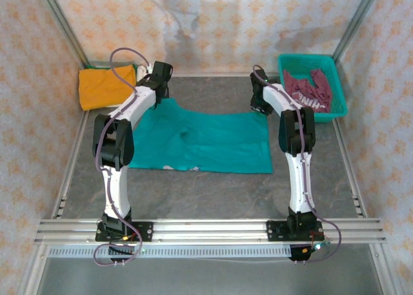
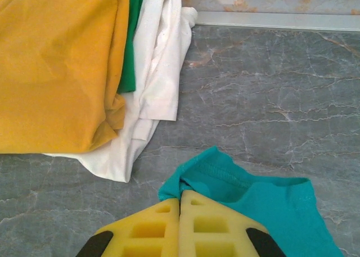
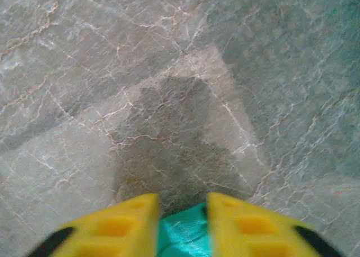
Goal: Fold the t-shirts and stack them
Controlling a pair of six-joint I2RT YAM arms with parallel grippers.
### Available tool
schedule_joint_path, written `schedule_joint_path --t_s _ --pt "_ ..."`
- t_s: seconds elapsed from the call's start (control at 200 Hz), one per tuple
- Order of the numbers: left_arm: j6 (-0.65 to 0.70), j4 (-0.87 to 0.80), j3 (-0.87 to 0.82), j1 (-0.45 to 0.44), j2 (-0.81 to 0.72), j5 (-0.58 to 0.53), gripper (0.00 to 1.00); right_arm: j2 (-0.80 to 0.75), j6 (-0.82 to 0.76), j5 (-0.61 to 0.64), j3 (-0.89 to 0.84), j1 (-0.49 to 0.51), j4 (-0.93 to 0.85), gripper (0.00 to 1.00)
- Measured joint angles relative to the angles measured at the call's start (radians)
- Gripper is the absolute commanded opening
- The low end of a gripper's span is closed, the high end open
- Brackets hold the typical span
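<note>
Looking down on the grey worktop point(image 1: 213, 192), I am seeing the teal t-shirt point(image 1: 206, 143) lying spread across its middle. The maroon t-shirt point(image 1: 310, 88) is sitting in the basket point(image 1: 339, 88) far right, and the orange t-shirt point(image 1: 103, 87) far left (white t-shirt point(image 2: 160, 60) poking out beneath). My left claw point(image 2: 180, 198) is pinching the teal t-shirt's far-left corner, and my right claw point(image 3: 181, 203) is closing on its far-right corner.

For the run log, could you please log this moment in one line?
left gripper: shut on teal t-shirt far-left corner | right gripper: closing on its far-right corner | orange t-shirt: far-left pile | maroon t-shirt: in basket
</note>
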Motion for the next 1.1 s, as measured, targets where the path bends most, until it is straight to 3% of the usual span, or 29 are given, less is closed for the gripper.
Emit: schedule_joint_path --t_s 0.175,0.611,0.651,0.681,0.856,1.101 --pt "-0.002 -0.003 0.029 0.010 0.021 0.002 0.00 0.002 0.009 -0.016 0.000 0.000 0.006 0.00" --pt "-0.016 -0.027 0.200 0.034 0.100 0.004 0.00 0.002 0.010 -0.005 0.081 0.000 0.077 0.00" --pt "-0.016 -0.031 0.205 0.034 0.100 0.004 0.00 0.002 0.010 -0.008 0.100 0.000 0.079 0.13" --pt "-0.016 -0.032 0.208 0.034 0.100 0.004 0.00 0.002 0.013 -0.009 0.110 0.000 0.082 0.00" --pt "-0.016 -0.036 0.208 0.034 0.100 0.004 0.00 0.002 0.025 -0.024 0.084 0.000 0.106 0.00" --pt "-0.015 -0.019 0.130 0.043 0.081 0.004 0.00 -0.035 0.026 -0.019 -0.082 0.000 0.191 0.00"
